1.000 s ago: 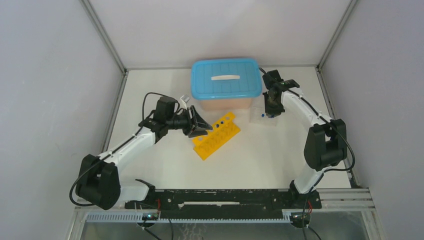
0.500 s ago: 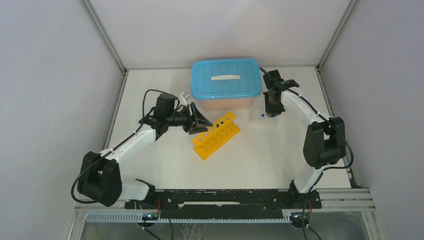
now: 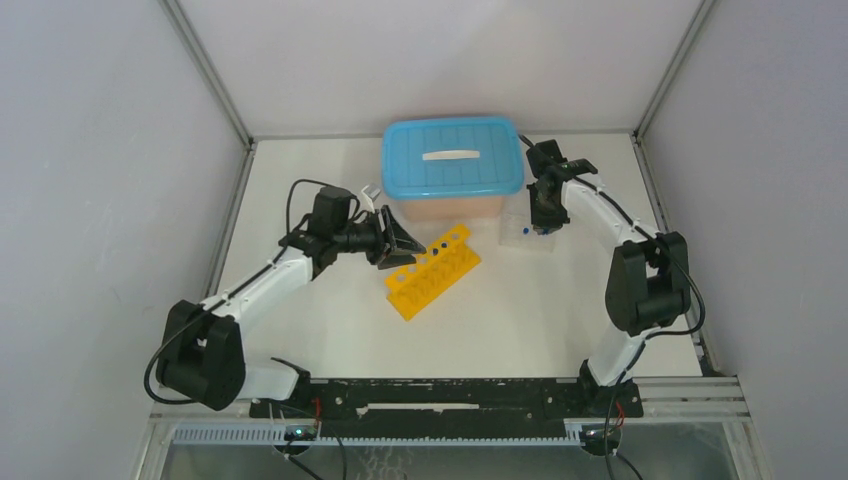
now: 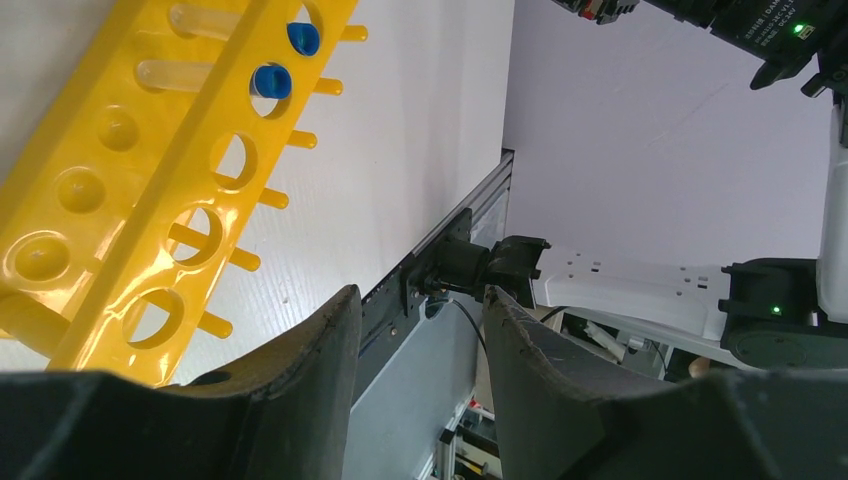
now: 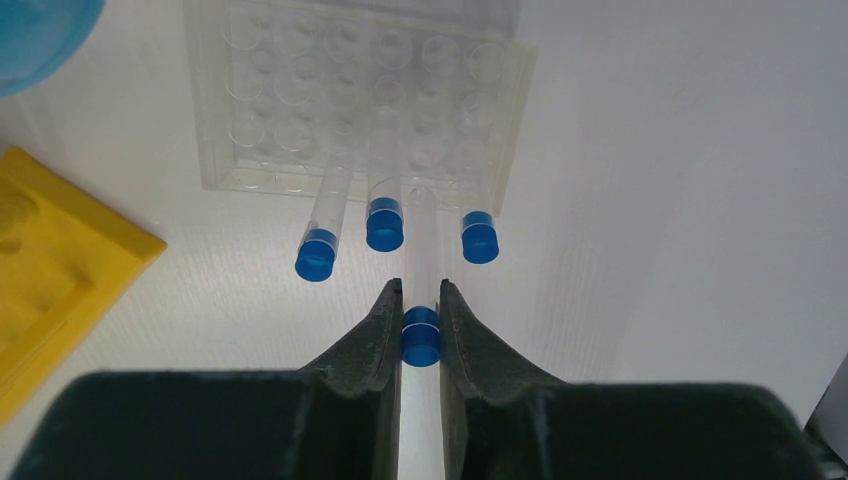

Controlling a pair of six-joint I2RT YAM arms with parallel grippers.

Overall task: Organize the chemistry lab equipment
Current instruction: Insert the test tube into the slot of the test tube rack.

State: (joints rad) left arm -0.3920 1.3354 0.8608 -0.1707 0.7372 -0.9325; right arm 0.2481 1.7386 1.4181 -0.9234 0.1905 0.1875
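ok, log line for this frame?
right gripper: shut on blue-capped tube at clear tray | left gripper: open, beside yellow rack | rack: two tubes seated | tray: three more tubes

Blue-lidded bin (image 3: pixel 452 168) is blocking rear centre, yellow rack (image 3: pixel 433 272) sitting just in front. Clear tray (image 3: pixel 518 232) at bin's R corner, w/ three more tubes (image 5: pixel 383 222) upright, is crowding the tube (image 5: pixel 421 340) in right gripper (image 5: pixel 420 292). Tabletop (image 3: pixel 540 310) nearer bases is lying open.
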